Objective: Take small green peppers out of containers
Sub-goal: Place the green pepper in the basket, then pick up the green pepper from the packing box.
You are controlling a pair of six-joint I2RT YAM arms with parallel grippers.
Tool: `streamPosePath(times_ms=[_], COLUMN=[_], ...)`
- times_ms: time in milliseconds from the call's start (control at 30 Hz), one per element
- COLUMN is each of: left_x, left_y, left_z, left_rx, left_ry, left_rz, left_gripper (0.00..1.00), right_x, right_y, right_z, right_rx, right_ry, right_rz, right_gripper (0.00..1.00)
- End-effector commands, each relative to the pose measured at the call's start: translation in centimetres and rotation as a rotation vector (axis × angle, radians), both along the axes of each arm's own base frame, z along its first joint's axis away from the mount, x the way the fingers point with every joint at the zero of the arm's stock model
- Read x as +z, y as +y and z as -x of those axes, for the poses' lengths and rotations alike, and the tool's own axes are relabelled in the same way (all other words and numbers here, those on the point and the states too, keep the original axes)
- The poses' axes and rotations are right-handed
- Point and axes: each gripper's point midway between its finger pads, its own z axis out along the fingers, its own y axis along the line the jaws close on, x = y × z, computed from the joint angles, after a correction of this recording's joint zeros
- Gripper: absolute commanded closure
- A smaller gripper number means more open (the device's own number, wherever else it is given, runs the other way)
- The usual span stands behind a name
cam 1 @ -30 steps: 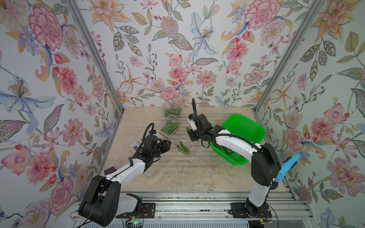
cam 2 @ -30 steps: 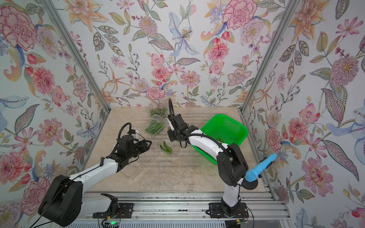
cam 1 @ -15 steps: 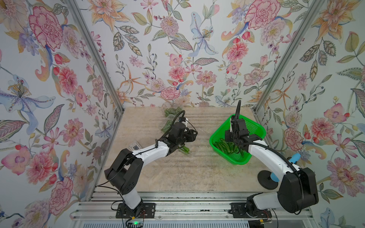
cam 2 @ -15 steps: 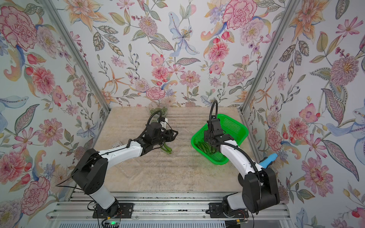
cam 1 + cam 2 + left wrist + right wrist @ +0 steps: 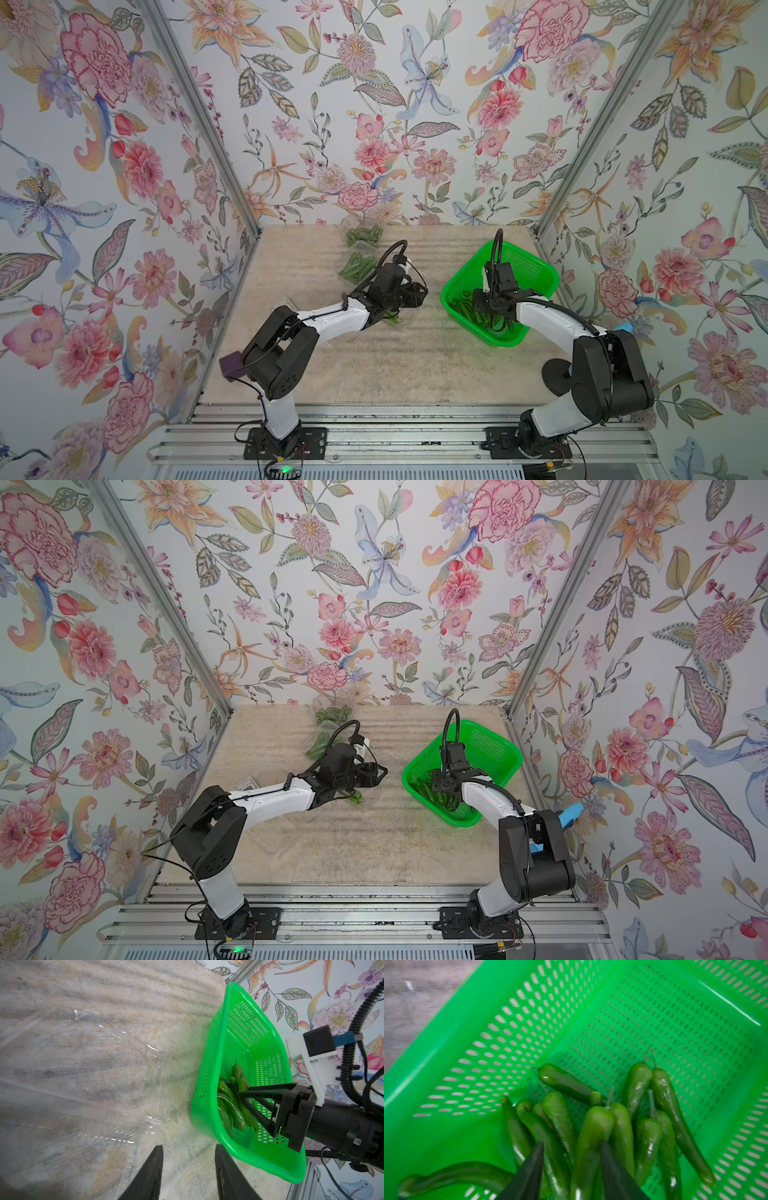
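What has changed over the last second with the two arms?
The right gripper swung from the table centre to the green basket and opened over the peppers there. The left gripper reached in to the centre, jaws open. The filled containers at the back stayed put.

The front half of the surface [image 5: 395, 365] lies bare, so you can pass freely there. Clear containers [image 5: 357, 266] crowd the back middle near your left claw [image 5: 188, 1146]. The walls of the green basket [image 5: 536, 266] and the peppers [image 5: 556, 1115] heaped inside hem in your right claw [image 5: 572, 1142].
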Motion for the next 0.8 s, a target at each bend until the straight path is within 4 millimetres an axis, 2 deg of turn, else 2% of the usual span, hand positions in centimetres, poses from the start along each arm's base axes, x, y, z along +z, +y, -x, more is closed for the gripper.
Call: streamPosePath(times_ms=[0, 100, 133, 167, 267, 367, 467, 500, 533, 633, 767], left_x=[1.3, 0.6, 1.6, 1.5, 1.0, 0.4, -0.1, -0.1, -0.1, 0.0, 0.0], left_y=[4.1, 8.4, 10.1, 11.7, 15.7, 18.5, 20.0, 20.3, 20.6, 21.2, 21.8], left_z=[-0.5, -0.4, -0.3, -0.1, 0.5, 1.2, 1.8, 1.9, 2.0, 2.2, 2.3], left_rx=[0.087, 0.167, 0.204, 0.235, 0.317, 0.375, 0.407, 0.414, 0.418, 0.429, 0.44], left_ry=[-0.031, -0.007, -0.022, -0.02, -0.005, 0.009, 0.02, 0.019, 0.018, 0.014, 0.014], left_rz=[-0.017, -0.028, -0.014, -0.014, -0.019, -0.028, -0.02, -0.019, -0.016, -0.017, -0.016], left_gripper=[0.56, 0.55, 0.55, 0.55, 0.54, 0.53, 0.52, 0.52, 0.52, 0.52, 0.52], right_x=[4.4, 5.7, 5.8, 5.8, 5.0, 3.6, 2.1, 1.6, 1.0, -0.5, -2.3], right_y=[4.9, 9.4, 11.2, 12.9, 17.5, 21.4, 23.4, 24.8, 25.4, 26.7, 27.6], right_z=[-0.4, 0.4, 0.8, 1.1, 2.0, 2.7, 2.2, 2.7, 2.6, 2.7, 2.9], right_rx=[0.177, 0.338, 0.393, 0.449, 0.591, 0.701, 0.736, 0.763, 0.771, 0.797, 0.811], right_ry=[-0.102, -0.108, -0.103, -0.091, -0.04, 0.005, 0.042, 0.055, 0.07, 0.106, 0.143], right_rz=[-0.058, -0.09, -0.114, -0.141, -0.168, -0.169, -0.174, -0.166, -0.162, -0.165, -0.134], right_gripper=[0.51, 0.51, 0.52, 0.53, 0.54, 0.54, 0.55, 0.56, 0.56, 0.56, 0.56])
